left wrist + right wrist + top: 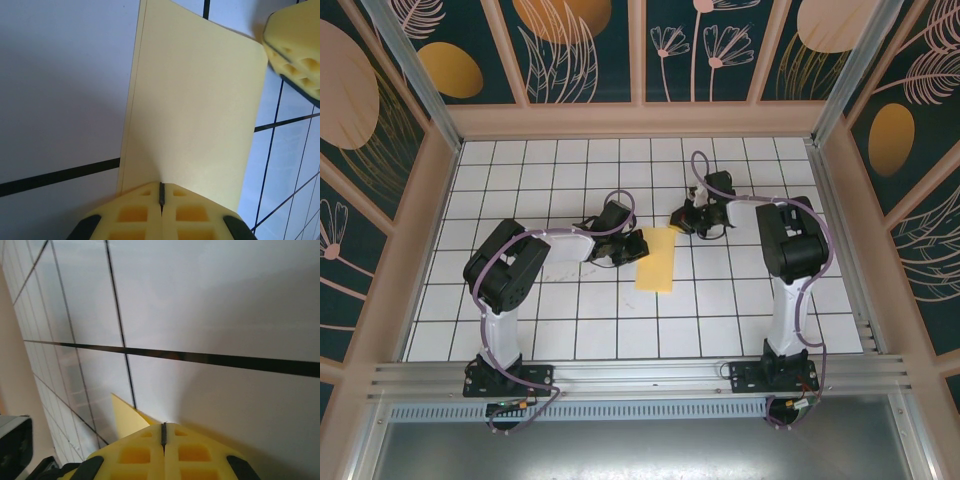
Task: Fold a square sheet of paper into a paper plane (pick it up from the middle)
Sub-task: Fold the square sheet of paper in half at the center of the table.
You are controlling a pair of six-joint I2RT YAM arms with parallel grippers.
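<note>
On a white gridded table [570,310] walled by floral panels [580,40], the left arm [505,265] reaches in from the left with its elbow raised. The left gripper [634,247] is low over the tiles, and its tips touch the left long edge of the pale-yellow sheet of paper [656,260]. In the left wrist view, that gripper [161,197] has its yellow foam pads [135,215] pressed together with no gap. The sheet [195,100] spreads away from the tips, and a second paper edge runs just inside its left side, so it lies doubled over as a tall rectangle rather than a square. Whether a layer is nipped between the pads or merely pressed down cannot be told. The sheet sits near the middle of the table, between the two grippers, flat on the tiles in the overhead view. At its upper right corner is the right gripper [680,225] — one of its fingers [295,50] enters the left wrist view just past the sheet's far corner. In the right wrist view, the right gripper [163,432] is likewise closed, pads meeting along a thin seam, and a yellow point of the sheet [125,415] juts out just beside the tips — contact there is unclear. The right arm [790,240] stands at the right, folded back toward the centre.
</note>
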